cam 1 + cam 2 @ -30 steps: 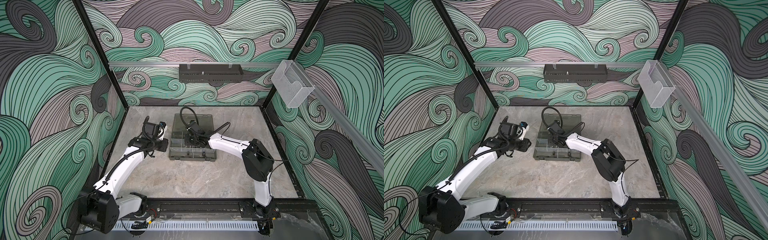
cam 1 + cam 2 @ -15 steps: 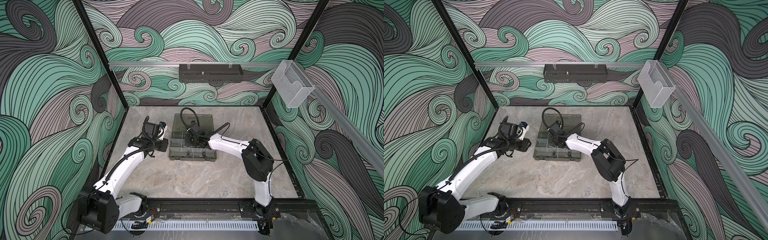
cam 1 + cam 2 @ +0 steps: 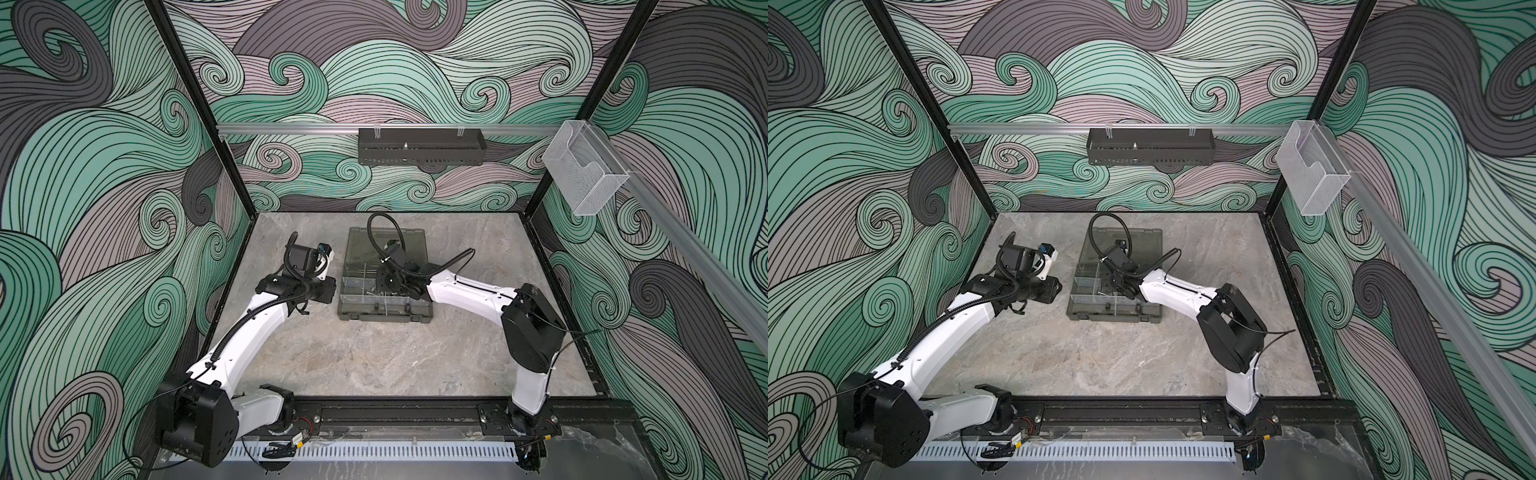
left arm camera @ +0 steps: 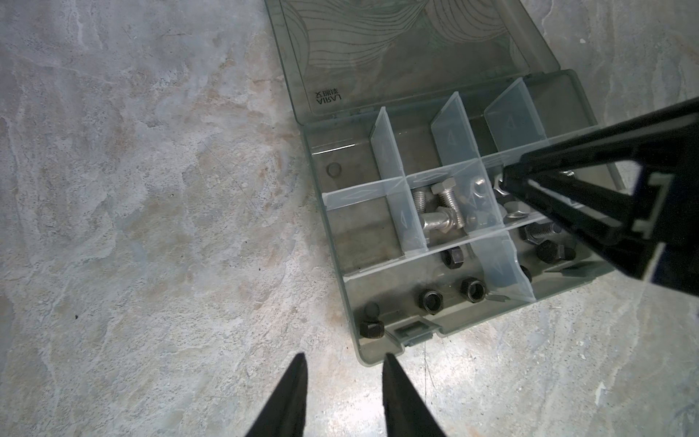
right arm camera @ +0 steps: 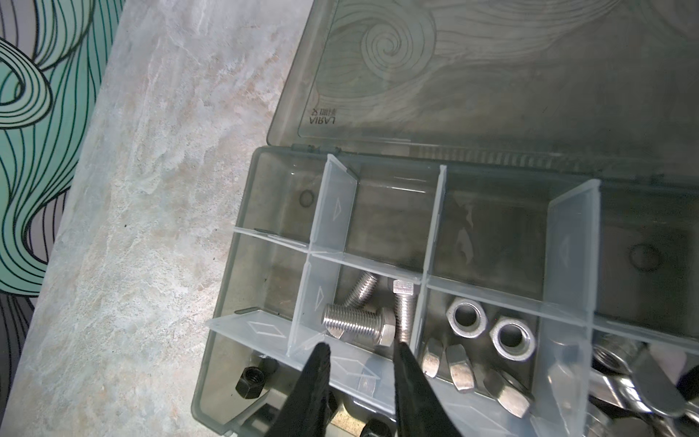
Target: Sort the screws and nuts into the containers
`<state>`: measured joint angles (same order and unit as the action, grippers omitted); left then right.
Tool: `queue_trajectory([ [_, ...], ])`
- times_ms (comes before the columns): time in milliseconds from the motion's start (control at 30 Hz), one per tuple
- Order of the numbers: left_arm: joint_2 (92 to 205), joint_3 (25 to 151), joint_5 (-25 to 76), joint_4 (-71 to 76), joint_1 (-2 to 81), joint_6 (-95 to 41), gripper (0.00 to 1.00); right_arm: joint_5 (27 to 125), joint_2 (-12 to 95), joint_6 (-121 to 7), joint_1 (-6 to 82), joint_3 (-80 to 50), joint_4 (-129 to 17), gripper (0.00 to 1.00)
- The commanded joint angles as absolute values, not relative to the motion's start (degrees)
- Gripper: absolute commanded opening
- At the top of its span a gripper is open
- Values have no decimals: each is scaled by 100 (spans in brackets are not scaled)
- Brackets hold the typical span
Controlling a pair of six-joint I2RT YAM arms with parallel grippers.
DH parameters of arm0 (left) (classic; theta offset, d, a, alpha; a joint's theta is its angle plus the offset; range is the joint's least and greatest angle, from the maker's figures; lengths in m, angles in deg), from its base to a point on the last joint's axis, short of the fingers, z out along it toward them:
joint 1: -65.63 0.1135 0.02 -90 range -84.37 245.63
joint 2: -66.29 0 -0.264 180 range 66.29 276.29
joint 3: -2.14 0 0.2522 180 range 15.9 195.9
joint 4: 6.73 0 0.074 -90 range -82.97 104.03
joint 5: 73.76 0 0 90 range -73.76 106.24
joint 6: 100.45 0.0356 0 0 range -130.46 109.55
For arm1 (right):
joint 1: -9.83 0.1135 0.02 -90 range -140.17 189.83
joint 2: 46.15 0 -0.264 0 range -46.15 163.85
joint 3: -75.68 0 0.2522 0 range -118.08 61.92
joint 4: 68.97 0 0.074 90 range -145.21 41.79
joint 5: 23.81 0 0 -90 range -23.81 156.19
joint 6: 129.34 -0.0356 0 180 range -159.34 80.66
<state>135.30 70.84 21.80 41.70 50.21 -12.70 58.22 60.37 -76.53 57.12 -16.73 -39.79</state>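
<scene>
The smoky-grey organiser case (image 3: 386, 320) (image 3: 1113, 320) lies mid-table with its lid (image 5: 491, 75) laid open. Its containers hold sorted parts. Three silver screws (image 5: 359, 321) (image 4: 438, 219) lie in one compartment. Silver nuts (image 5: 465, 316) fill the compartment beside it, and black nuts (image 4: 431, 300) (image 5: 249, 382) lie in the front row. My right gripper (image 5: 361, 346) (image 3: 386, 284) hangs over the screw compartment, open and holding nothing. My left gripper (image 4: 344, 357) (image 3: 326, 291) is open over bare table, just off the case's corner.
A black perforated tray (image 3: 419, 151) hangs on the back wall and a silver wire-mesh basket (image 3: 582, 166) on the right wall. The case's back compartments (image 5: 389, 223) hold nothing. Marbled table (image 3: 374, 361) spreads in front of the case.
The right gripper's jaws have come apart over the screw compartment. The right arm has shifted slightly; the left arm has not.
</scene>
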Motion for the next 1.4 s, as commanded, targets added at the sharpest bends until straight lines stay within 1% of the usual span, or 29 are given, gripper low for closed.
queue_trajectory([
  [0, 13485, 7127, 2178, 4131, 5069, -1353, 37, 5479, 5590, -7339, 5712, -1505, -3958, 31],
  [233, 13423, 7103, 2081, 4113, 5069, -1362, 37, 4886, 4507, -6668, 5556, -729, -3983, 32],
  [400, 13245, 6969, 1833, 3930, 5068, -1421, 38, 4062, 3324, -5870, 5252, 185, -4033, 33],
  [500, 13068, 6807, 1490, 3703, 5066, -1501, 39, 3822, 2416, -5471, 4798, 949, -4346, 34],
  [667, 12484, 6212, 1160, 2853, 5078, -1553, 45, 3968, 764, -5129, 3665, 2433, -5068, 36],
  [700, 12364, 6073, 1023, 2689, 5089, -1590, 46, 4046, 442, -5027, 3443, 2780, -5294, 38],
  [733, 12261, 5961, 825, 2580, 5109, -1681, 48, 4054, 142, -4944, 3249, 3064, -5481, 42],
  [767, 12181, 5878, 601, 2500, 5118, -1788, 52, 4025, -101, -4885, 3085, 3259, -5580, 49],
  [833, 12045, 5649, -37, 2268, 5128, -2081, 64, 3902, -600, -4813, 2762, 3710, -5749, 68],
  [867, 12023, 5516, -375, 2112, 5138, -2290, 69, 3881, -777, -4813, 2663, 3862, -5770, 72],
  [933, 12089, 5115, -1398, 1634, 5189, -2813, 95, 3971, -1121, -4753, 2443, 4236, -5964, 81],
  [967, 12177, 4889, -1714, 1238, 5253, -2950, 99, 3991, -1223, -4707, 2394, 4406, -6133, 86],
  [1000, 12303, 4632, -1828, 704, 5357, -2905, 99, 4000, -1316, -4619, 2364, 4618, -6390, 94],
  [1033, 12439, 4473, -1822, 394, 5467, -2900, 99, 4021, -1361, -4468, 2341, 4817, -6701, 99],
  [1100, 12750, 4516, -1808, 186, 5684, -2960, 99, 4029, -1294, -4211, 2266, 5149, -7336, 100],
  [1167, 13027, 4896, -1514, 613, 5862, -2907, 99, 4079, -1011, -4167, 2088, 5325, -7763, 99],
  [1200, 13199, 4959, -1395, 492, 5909, -2688, 99, 4153, -758, -4180, 1965, 5361, -7914, 99],
  [1267, 13538, 4885, -1288, -23, 5997, -2342, 99, 4304, -162, -4242, 1748, 5373, -8179, 99],
  [1300, 13737, 4764, -1163, -388, 6081, -2208, 99, 4361, 301, -4320, 1614, 5397, -8521, 99],
  [1333, 13981, 4618, -985, -766, 6195, -2146, 99, 4265, 666, -4397, 1549, 5250, -8656, 99],
  [1367, 14210, 4509, -858, -1063, 6311, -2140, 99, 4295, 871, -4429, 1511, 5027, -8395, 99],
])
